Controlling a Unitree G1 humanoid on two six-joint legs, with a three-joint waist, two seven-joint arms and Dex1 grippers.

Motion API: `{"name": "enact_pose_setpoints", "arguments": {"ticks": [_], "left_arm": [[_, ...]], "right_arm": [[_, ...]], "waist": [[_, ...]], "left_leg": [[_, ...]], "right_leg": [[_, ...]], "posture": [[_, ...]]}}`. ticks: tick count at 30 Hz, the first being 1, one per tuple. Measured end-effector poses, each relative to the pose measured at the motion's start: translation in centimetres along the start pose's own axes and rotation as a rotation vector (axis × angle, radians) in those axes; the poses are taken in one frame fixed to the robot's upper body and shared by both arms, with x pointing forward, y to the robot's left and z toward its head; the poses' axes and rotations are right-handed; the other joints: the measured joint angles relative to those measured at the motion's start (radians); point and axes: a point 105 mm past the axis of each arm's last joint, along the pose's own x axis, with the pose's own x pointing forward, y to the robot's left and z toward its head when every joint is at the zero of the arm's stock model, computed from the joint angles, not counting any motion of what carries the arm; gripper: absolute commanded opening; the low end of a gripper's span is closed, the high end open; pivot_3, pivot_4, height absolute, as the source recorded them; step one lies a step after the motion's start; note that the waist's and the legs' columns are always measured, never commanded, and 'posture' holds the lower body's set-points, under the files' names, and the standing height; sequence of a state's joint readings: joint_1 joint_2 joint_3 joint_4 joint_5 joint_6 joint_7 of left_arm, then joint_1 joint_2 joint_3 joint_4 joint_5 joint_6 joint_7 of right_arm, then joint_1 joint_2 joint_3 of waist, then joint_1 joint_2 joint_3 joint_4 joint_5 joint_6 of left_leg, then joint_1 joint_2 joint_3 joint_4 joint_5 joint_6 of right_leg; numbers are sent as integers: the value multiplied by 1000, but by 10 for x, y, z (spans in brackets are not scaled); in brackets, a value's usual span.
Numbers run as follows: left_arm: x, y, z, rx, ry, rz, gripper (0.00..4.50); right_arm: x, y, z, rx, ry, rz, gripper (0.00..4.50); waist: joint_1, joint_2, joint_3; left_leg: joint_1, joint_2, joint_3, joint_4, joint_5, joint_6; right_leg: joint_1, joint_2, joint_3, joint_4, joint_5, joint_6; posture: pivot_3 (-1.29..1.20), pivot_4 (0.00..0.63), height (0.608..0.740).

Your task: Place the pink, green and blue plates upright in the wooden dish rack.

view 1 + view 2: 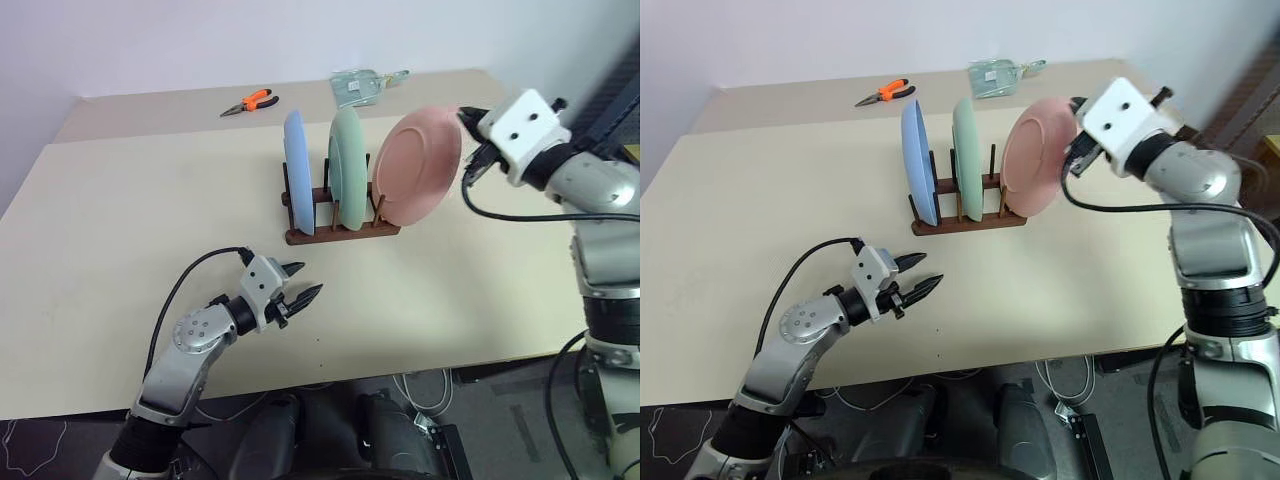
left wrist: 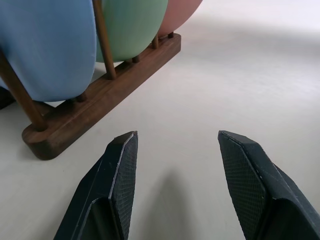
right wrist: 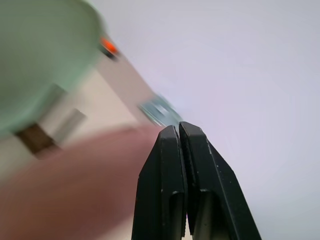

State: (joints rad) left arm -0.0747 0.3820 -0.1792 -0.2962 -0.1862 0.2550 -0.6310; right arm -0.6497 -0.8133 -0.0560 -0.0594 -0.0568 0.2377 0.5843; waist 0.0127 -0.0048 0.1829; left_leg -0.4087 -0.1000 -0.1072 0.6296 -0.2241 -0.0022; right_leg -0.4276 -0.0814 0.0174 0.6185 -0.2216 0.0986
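Observation:
The wooden dish rack [image 1: 340, 232] stands mid-table with all three plates on edge in it. The blue plate [image 1: 297, 160] is at its left end and the green plate [image 1: 348, 165] in the middle. At the right end the pink plate [image 1: 420, 165] leans to the right. My right gripper [image 1: 466, 117] is shut and hovers at the pink plate's upper right rim; the right wrist view shows its fingertips [image 3: 178, 129] pressed together with nothing between them. My left gripper [image 1: 308, 280] hangs open and empty low over the table, in front of the rack [image 2: 100, 95].
Orange-handled pliers [image 1: 250, 101] and a translucent blue-green dustpan lie at the far side of the beige table [image 1: 120, 250]. The table's front edge runs beneath my left arm.

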Motion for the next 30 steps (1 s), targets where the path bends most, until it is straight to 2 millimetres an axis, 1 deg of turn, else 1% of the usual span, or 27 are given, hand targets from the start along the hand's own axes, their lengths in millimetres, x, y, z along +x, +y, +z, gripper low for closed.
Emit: {"name": "enact_pose_setpoints", "arguments": {"ticks": [1, 2, 3, 5, 8, 10, 13, 15, 18, 21, 23, 26, 28, 30], "left_arm": [[0, 0, 0, 1, 0, -2, 2596], [0, 0, 0, 1, 2, -4, 2596], [0, 0, -1, 1, 2, -6, 2596], [1, 1, -2, 1, 5, -9, 2596], [2, 1, 0, 5, 0, -14, 2596], [3, 0, 1, 6, -2, -17, 2596], [2, 1, 0, 6, -1, -17, 2596], [2, 1, 0, 7, -1, -16, 2596], [2, 0, -1, 4, 3, -13, 2596], [2, 1, -1, 3, 4, -8, 2596], [2, 1, -1, 3, 3, -6, 2596], [2, 1, -2, 4, 4, 1, 2596], [0, 5, -3, 10, 9, 24, 2596], [-6, 17, -7, 23, 25, 82, 2596]], "right_arm": [[-4, -9, -11, -21, 48, -26, 48], [-8, -14, -17, -36, 76, -40, 48], [-11, -15, -23, -59, 101, -39, 48], [-13, -4, -31, -70, 120, -6, 48], [-8, 23, -36, -42, 114, 67, 48], [-3, 37, -33, -33, 90, 109, 48], [2, 47, -20, -19, 33, 133, 48], [5, 50, -9, -8, -11, 142, 48], [5, 51, 0, -3, -44, 154, 48], [5, 51, 5, -1, -64, 165, 48], [5, 50, 5, -7, -62, 166, 48], [5, 47, -4, -25, -22, 151, 48], [3, 44, -22, 4, 31, 128, 48], [-2, 45, -39, 52, 73, 116, 48]], "waist": [[0, 0, 0], [1, 0, 0], [0, 0, 0], [-2, 0, 0], [-10, 0, 0], [-11, 1, 0], [-5, 1, 0], [-2, 1, 0], [1, 1, 0], [0, 1, 0], [0, 0, 0], [0, 0, 0], [1, 0, 0], [0, 0, 0]], "left_leg": [[0, 0, 0, 0, 0, 0], [0, 0, 0, 0, 0, 0], [0, 0, 0, 0, 0, 0], [0, 0, 0, 0, 0, 0], [1, 1, 1, 0, 0, 0], [1, 1, 1, 0, 0, 0], [1, 0, 1, 0, 0, 0], [1, 0, 1, 0, 0, 0], [1, 0, 1, 1, 0, 0], [1, 0, 1, 1, 0, 0], [1, 0, 1, 1, 0, 0], [1, 0, 1, 1, 0, 0], [1, 0, 1, 1, 0, 0], [1, 0, 1, 0, 0, 0]], "right_leg": [[0, 0, 0, 0, 0, -1], [0, 0, 0, 0, 0, -1], [0, 0, 0, 0, 0, -1], [0, 0, 0, 0, 0, -1], [0, 0, 1, 1, 0, -1], [0, 0, 1, 1, 1, 0], [0, 0, 1, 1, 1, 1], [0, 0, 1, 1, 1, 1], [1, 0, 1, 0, 1, 1], [1, 0, 1, 0, 1, 1], [1, 0, 1, 0, 1, 1], [1, 0, 1, 0, 1, 1], [1, 0, 1, 0, 1, 0], [1, 0, 1, 0, 1, 0]], "posture": [[0, 150, 740], [0, 150, 740], [0, 150, 740], [0, 150, 740], [0, 150, 740], [0, 150, 740], [0, 150, 740], [0, 150, 740], [0, 150, 740], [0, 150, 740], [0, 150, 740], [0, 150, 740], [0, 150, 740], [0, 150, 740]]}}
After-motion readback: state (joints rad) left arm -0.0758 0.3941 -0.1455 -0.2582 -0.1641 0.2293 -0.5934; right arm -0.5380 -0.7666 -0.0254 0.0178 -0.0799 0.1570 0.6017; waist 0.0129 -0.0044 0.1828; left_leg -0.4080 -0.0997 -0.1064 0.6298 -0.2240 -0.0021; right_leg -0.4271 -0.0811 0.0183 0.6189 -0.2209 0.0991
